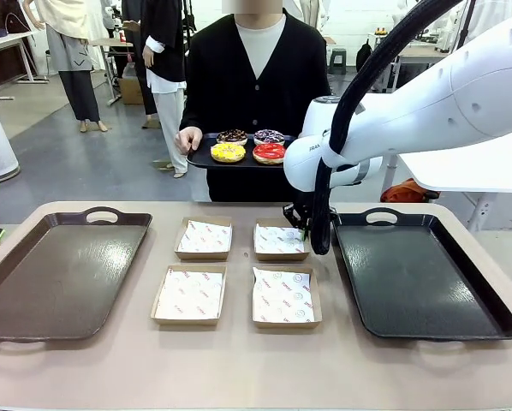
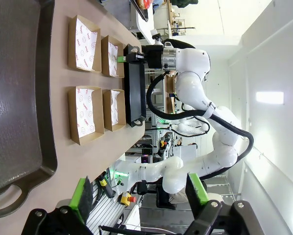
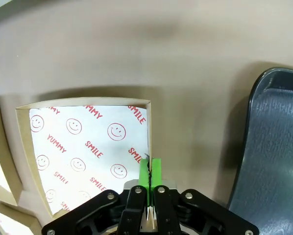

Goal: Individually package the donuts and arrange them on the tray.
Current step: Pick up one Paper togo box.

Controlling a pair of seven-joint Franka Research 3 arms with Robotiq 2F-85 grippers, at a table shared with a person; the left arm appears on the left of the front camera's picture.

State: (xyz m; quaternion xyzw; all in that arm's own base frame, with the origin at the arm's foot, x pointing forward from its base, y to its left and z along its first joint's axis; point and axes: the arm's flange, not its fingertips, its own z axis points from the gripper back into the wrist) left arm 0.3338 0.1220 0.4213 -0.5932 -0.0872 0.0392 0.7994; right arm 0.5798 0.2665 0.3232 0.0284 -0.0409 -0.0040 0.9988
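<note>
Front view: nearest the robot on the worktop (image 1: 239,368) lie a near-left box (image 1: 189,295) and a near-right box (image 1: 286,297), both paper-lined, flanked by a brown tray (image 1: 59,274) at left and a black tray (image 1: 410,282) at right. Behind them, the right end effector (image 1: 300,221) is down at the right wall of the far-right box (image 1: 277,240). In the right wrist view its green pads (image 3: 156,170) are pinched together on that wall's top edge. In the left wrist view, the left end effector (image 2: 139,193) hangs with fingers wide apart, holding nothing. Beyond the worktop, a person's hand (image 1: 187,139) holds a dark platter (image 1: 206,159) carrying the donuts: yellow donut (image 1: 228,152) and red donut (image 1: 269,153) in front, chocolate donut (image 1: 232,135) and sprinkled dark donut (image 1: 269,135) behind.
</note>
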